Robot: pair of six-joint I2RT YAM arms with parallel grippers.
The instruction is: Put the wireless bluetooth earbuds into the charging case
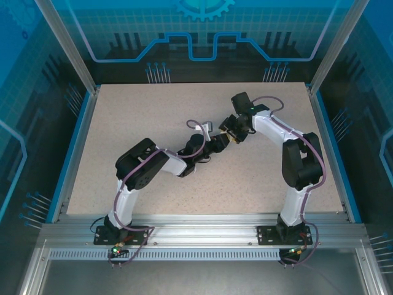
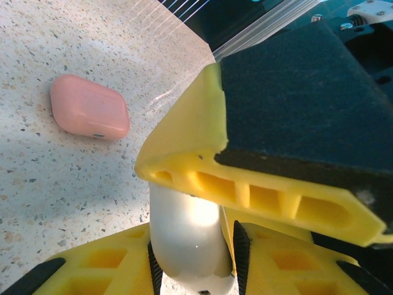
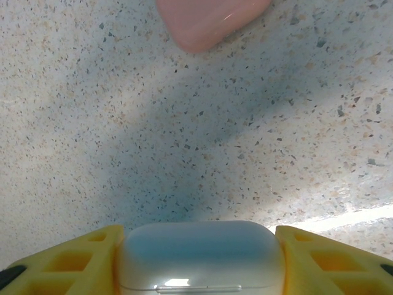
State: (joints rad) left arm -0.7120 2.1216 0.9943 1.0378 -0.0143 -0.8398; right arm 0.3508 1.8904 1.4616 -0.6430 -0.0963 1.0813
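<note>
A white charging case (image 2: pixel 187 239) sits upright between my left gripper's (image 2: pixel 191 265) yellow fingers, which are not yet shut on its narrow sides. My right gripper (image 3: pixel 199 261) is shut on the same white charging case (image 3: pixel 199 252) across its width, and the lid seam looks closed. One yellow finger of the right gripper (image 2: pixel 258 184) lies across the case's top in the left wrist view. From above, both grippers meet over the table's middle, the left gripper (image 1: pixel 220 143) just below the right gripper (image 1: pixel 234 133). The earbuds are out of view.
A closed salmon-pink charging case (image 2: pixel 89 107) lies flat on the speckled table (image 1: pixel 153 110), a little beyond the grippers; its edge (image 3: pixel 209 18) shows at the top of the right wrist view. Metal rails and glass walls border the table.
</note>
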